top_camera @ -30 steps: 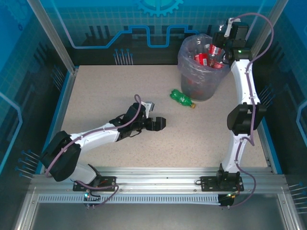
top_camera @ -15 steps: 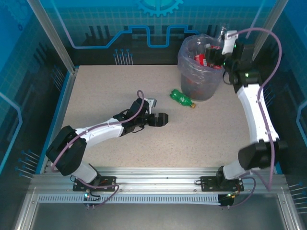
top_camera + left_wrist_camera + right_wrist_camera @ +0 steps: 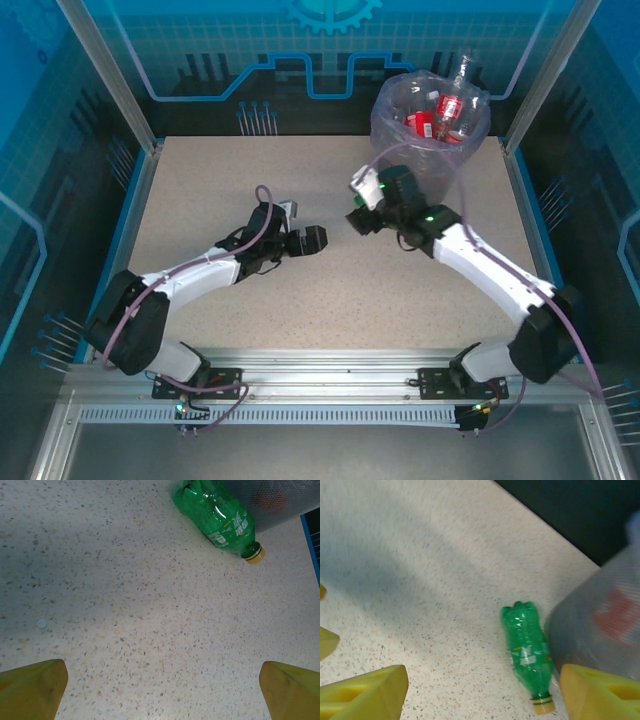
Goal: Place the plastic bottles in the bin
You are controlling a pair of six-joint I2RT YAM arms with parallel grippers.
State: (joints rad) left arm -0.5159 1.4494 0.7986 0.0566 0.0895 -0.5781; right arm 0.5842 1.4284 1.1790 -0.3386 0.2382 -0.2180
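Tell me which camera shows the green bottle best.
The left wrist camera: the green bottle lies sharp there, label and yellow cap clear, its base at the frame's top edge. The right wrist camera shows it whole beside the bin, but blurred.

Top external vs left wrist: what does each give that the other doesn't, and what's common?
Top external: the right gripper, open, raised over the table near the bin, and red-labelled bottles piled in the bin's open top. Left wrist: the green bottle with its yellow cap, lying on its side close beside the bin's wall. Both: the speckled table, the bagged bin, and the open left gripper.
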